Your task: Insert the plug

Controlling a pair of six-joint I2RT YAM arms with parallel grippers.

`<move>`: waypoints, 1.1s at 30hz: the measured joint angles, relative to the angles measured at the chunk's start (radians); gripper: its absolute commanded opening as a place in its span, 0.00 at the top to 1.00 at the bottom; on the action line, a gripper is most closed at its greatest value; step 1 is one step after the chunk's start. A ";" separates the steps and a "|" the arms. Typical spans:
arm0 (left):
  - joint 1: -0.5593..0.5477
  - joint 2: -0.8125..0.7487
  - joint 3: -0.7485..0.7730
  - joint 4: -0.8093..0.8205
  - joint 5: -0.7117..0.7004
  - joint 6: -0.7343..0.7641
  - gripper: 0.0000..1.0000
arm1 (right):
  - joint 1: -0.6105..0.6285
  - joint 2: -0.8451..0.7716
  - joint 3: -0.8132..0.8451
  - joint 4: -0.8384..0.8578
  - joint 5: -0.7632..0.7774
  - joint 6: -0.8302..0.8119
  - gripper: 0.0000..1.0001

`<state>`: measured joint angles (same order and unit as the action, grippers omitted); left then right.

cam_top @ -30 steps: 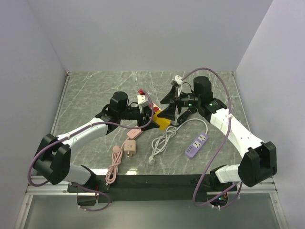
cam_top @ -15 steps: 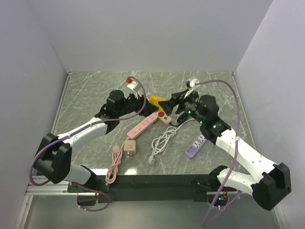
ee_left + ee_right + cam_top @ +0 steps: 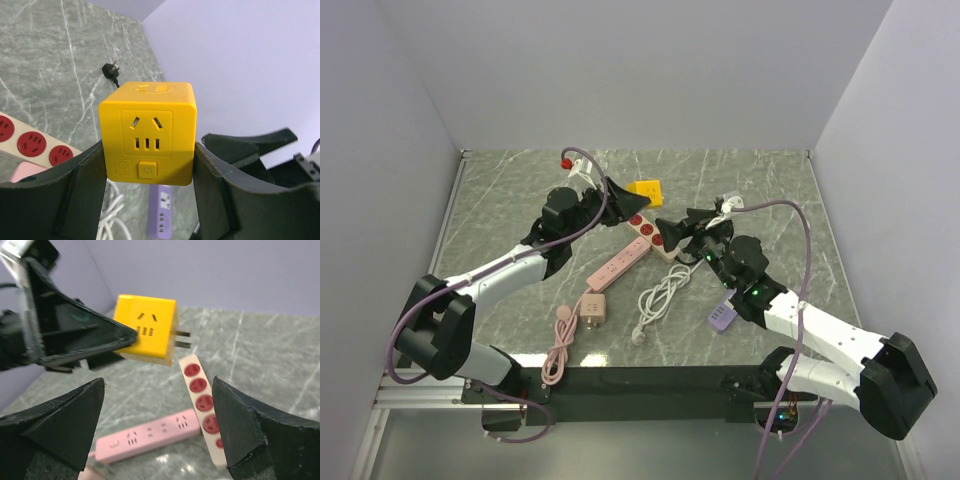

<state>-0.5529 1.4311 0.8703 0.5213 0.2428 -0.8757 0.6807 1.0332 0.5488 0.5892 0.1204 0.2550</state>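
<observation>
The plug (image 3: 147, 132) is a bright-yellow cube, clamped by its sides between my left gripper's (image 3: 148, 150) fingers, socket face toward the wrist camera. From above, the plug (image 3: 646, 188) hangs over the far middle of the table, at the tip of the left gripper (image 3: 630, 195). In the right wrist view the plug (image 3: 147, 332) shows two metal prongs pointing right, above a beige strip with red sockets (image 3: 200, 395). My right gripper (image 3: 157, 410) stands open and empty, high over that strip (image 3: 650, 232) and apart from the plug.
A pink power strip (image 3: 618, 265) with its cord and pink adapter (image 3: 595, 310) lies left of centre. A coiled white cable (image 3: 665, 290) and a purple power strip (image 3: 722, 316) lie near the right arm. A black plug (image 3: 111, 70) rests on the marble.
My left gripper has lifted the yellow plug a little higher and carried it toward the back. The right arm has turned its gripper and shifted it a little, staying open.
</observation>
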 measured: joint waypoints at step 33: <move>-0.020 -0.047 -0.086 0.075 -0.159 -0.304 1.00 | 0.134 0.425 0.132 0.398 0.135 -0.113 0.16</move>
<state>-0.5732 1.3842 0.7845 0.5961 0.0837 -1.1793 0.8150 1.4582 0.6807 0.9874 0.2554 0.1417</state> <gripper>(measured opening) 0.657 0.844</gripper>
